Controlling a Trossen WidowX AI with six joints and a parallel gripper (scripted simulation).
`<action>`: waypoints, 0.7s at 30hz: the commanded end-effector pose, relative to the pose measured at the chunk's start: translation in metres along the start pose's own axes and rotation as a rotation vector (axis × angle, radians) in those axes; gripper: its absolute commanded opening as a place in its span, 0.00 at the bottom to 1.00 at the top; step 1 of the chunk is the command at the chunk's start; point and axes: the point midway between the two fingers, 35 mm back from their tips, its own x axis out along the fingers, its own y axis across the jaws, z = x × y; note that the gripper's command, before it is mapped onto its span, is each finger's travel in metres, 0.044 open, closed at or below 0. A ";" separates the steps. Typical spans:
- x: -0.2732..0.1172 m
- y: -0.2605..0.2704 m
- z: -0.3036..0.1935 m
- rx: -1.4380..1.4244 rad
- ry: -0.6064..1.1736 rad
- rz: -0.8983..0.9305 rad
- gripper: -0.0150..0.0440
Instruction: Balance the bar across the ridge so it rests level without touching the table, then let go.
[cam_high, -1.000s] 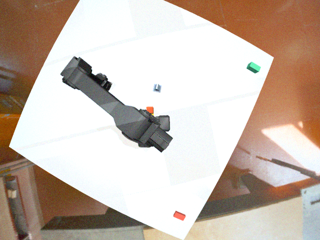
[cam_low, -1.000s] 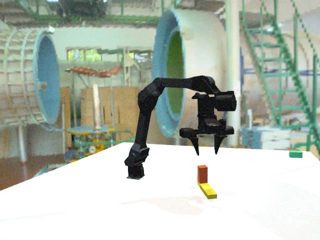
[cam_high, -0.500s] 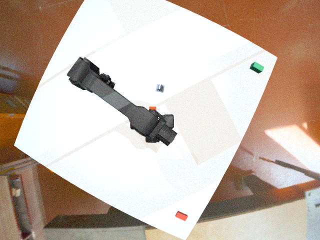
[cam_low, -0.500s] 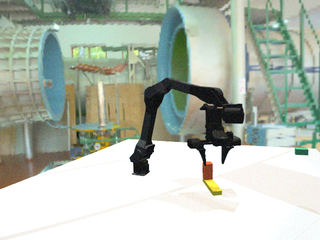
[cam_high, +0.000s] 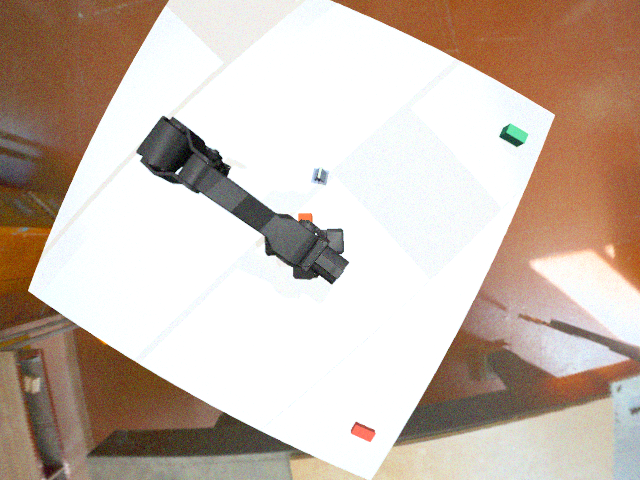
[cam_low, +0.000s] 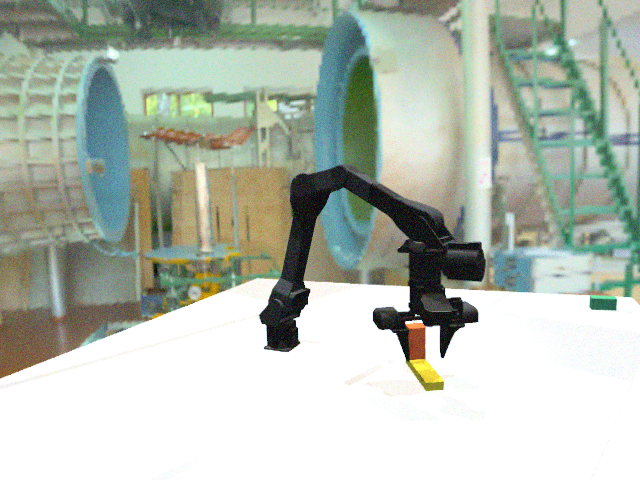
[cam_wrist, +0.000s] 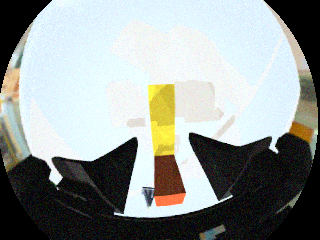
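Observation:
The bar is a yellow strip (cam_low: 426, 374) (cam_wrist: 162, 105) lying flat on the table. An orange-red block (cam_high: 305, 217) (cam_low: 417, 341) (cam_wrist: 170, 199) stands upright on one end of it. My gripper (cam_low: 425, 358) (cam_wrist: 163, 136) is open, pointing down, low over the bar, with one finger on each side and gaps between them and the bar. In the top view the arm hides the yellow strip and the fingertips. The ridge is a small grey-blue piece (cam_high: 320, 175) (cam_wrist: 148, 195), standing apart from the bar beyond its block end. I cannot make out the ridge in the exterior view.
A green block (cam_high: 514, 135) (cam_low: 602, 302) lies near the table's far right corner. A red block (cam_high: 363, 431) lies near another corner, at the bottom in the top view. Both are far from the bar and the ridge. Shadows and pale patches cross the white table (cam_high: 217, 310).

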 end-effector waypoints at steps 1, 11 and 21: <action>0.006 -0.001 -0.002 0.004 0.007 -0.003 0.79; 0.023 -0.001 -0.002 0.004 0.007 -0.003 0.79; 0.027 -0.001 -0.002 0.004 0.007 -0.003 0.79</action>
